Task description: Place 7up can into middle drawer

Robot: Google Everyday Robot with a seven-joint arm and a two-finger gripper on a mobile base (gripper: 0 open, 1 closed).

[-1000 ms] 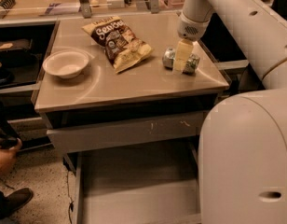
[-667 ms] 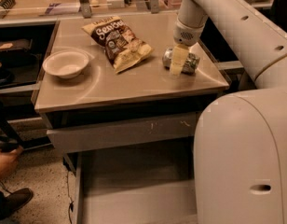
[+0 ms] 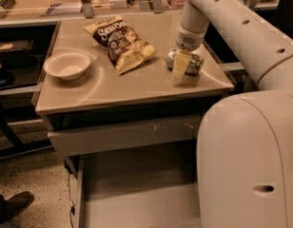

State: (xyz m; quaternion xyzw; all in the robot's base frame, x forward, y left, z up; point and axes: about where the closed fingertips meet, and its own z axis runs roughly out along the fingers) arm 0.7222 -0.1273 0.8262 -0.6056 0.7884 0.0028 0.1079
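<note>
Tool (image 3: 181,66) at 7up can (image 3: 196,63) on table (image 3: 118,87), grip cannot be told | middle drawer (image 3: 137,205) open below | bowl (image 3: 67,64) on table

White "Sea…" lettering on chip bag (image 3: 122,42), beside end effector (image 3: 181,69) at 7up can (image 3: 197,63).

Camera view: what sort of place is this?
Probably an office break area or a test kitchen: a table carries a chip bag, a bowl and a 7up can, the gripper down at the can, and the middle drawer open below.
</note>
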